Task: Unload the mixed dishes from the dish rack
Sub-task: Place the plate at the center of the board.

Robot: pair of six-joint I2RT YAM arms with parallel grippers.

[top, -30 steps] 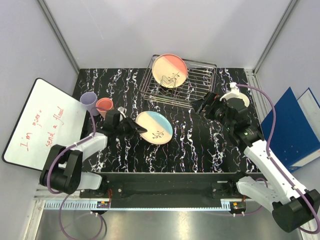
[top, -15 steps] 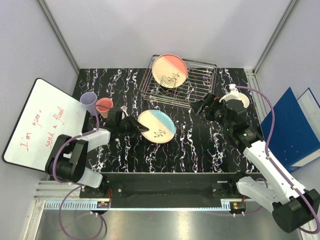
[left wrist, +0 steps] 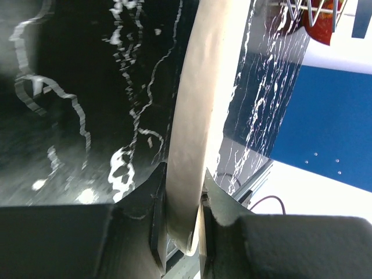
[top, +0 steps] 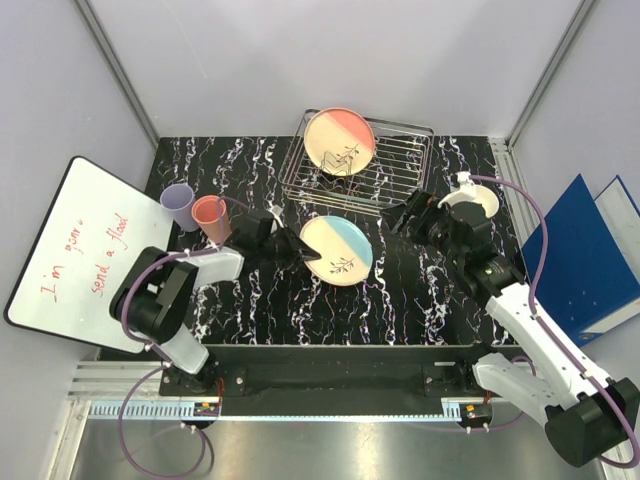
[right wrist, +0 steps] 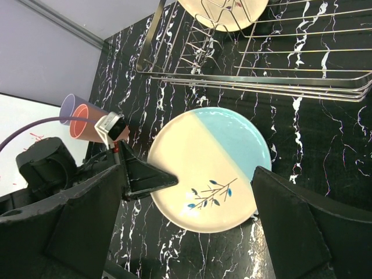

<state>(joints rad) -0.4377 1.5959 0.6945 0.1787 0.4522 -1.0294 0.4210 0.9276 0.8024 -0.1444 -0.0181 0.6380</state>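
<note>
My left gripper (top: 303,252) is shut on the left rim of the cream/blue plate (top: 338,250) and holds it low over the black marble table, in front of the dish rack (top: 400,165). The left wrist view shows the rim (left wrist: 200,104) edge-on, pinched at my left gripper (left wrist: 183,215). My right gripper (top: 408,214) is open and empty, right of the plate. In its view the plate (right wrist: 226,145) lies below the right gripper (right wrist: 186,180). The cream/pink plate (top: 340,140) stands in the rack. A pink cup (top: 210,213) and a lavender cup (top: 178,203) stand at the left.
A whiteboard (top: 80,250) leans at the left edge. Blue binders (top: 585,250) lie off the table at the right. A white round dish (top: 478,201) sits by the right arm. Something red (left wrist: 322,23) shows behind the rack wires.
My left gripper has carried the cream/blue plate to the right, toward the table's middle. My right gripper has shifted slightly.
</note>
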